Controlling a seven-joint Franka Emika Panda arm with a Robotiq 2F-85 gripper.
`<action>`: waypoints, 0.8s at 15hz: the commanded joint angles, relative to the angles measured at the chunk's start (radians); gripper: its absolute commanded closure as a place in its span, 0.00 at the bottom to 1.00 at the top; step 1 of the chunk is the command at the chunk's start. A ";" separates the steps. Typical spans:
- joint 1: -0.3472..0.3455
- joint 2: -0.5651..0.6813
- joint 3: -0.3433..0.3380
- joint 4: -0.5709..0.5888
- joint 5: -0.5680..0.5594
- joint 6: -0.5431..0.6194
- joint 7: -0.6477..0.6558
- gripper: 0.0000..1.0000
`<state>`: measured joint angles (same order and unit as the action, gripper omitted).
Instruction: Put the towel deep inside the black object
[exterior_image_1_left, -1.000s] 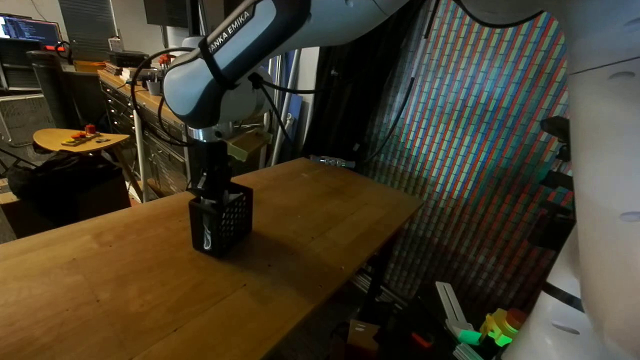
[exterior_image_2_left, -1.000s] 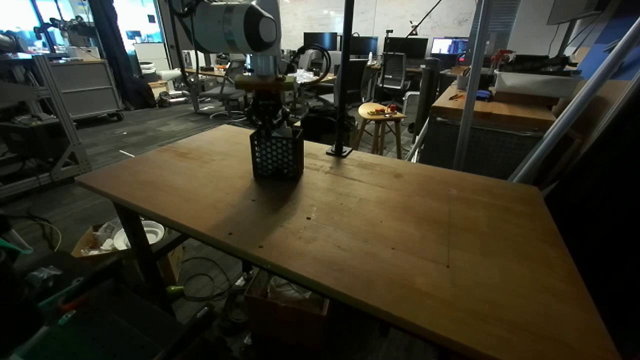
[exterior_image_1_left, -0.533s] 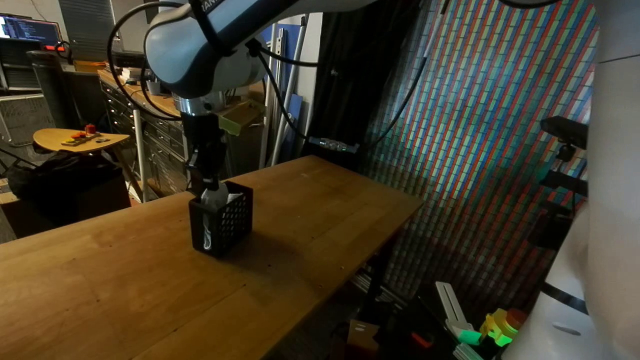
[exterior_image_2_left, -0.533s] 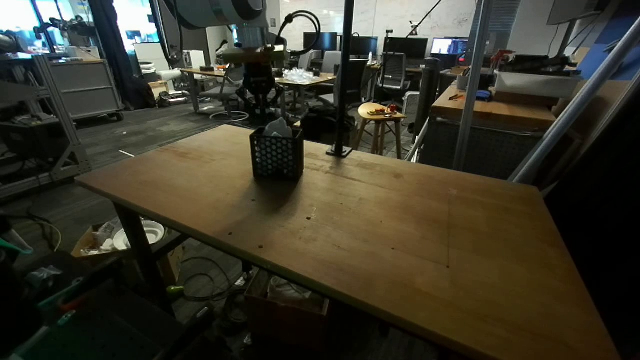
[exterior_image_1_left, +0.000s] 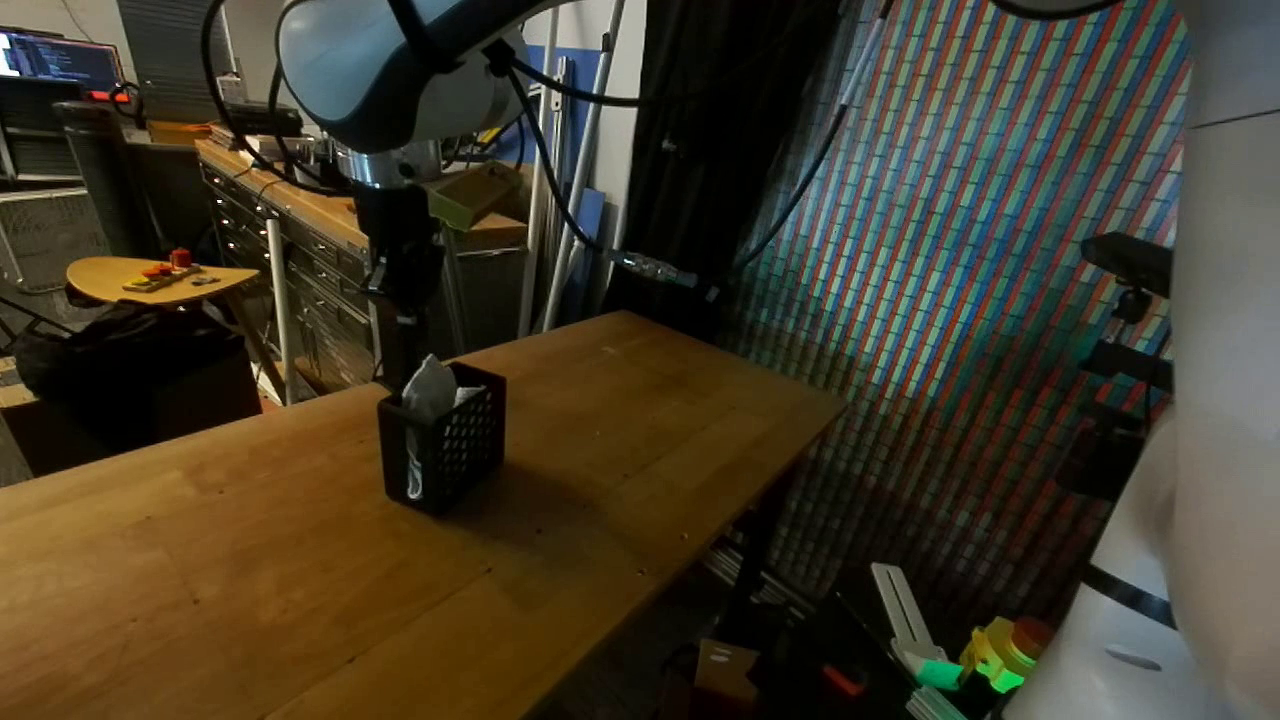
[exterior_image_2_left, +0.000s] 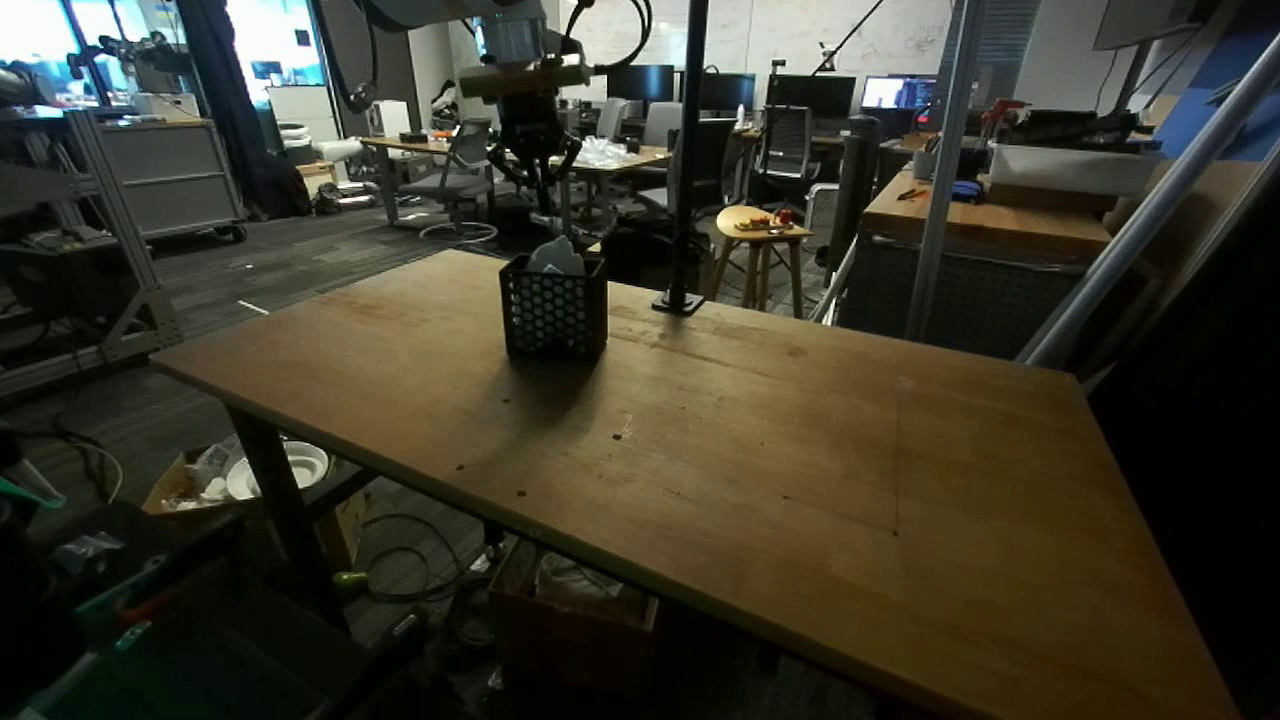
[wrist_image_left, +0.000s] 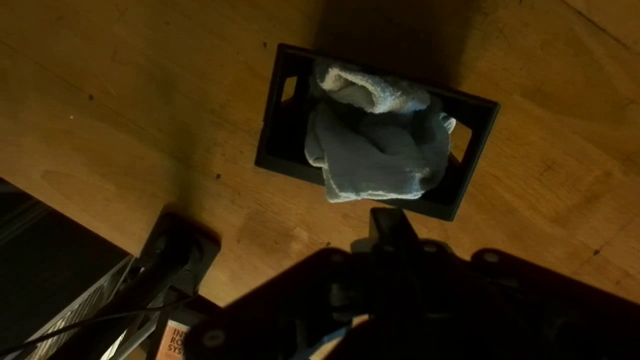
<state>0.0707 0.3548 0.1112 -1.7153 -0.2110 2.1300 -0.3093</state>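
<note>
Wooden tabletop (wrist_image_left: 225, 100) spreads beneath my gripper (wrist_image_left: 392, 217), its tips together; below them, the towel (wrist_image_left: 375, 155) sits bunched inside the black basket (wrist_image_left: 434, 207), grey with pale edges, poking above the rim.

Gray towel (wrist_image_left: 380, 162), crumpled, inside upright black basket (exterior_image_1_left: 437, 465) — top poking out

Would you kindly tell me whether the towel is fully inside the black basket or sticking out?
Partly in: the towel sits in the black basket, but its top pokes above the rim in both exterior views.
</note>
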 joint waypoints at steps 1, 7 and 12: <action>0.004 0.074 -0.009 0.101 -0.006 -0.024 -0.034 0.99; -0.010 0.167 -0.009 0.179 0.009 -0.017 -0.073 0.99; -0.025 0.176 -0.012 0.151 0.018 0.003 -0.073 0.99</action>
<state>0.0561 0.5245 0.1012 -1.5734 -0.2105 2.1294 -0.3603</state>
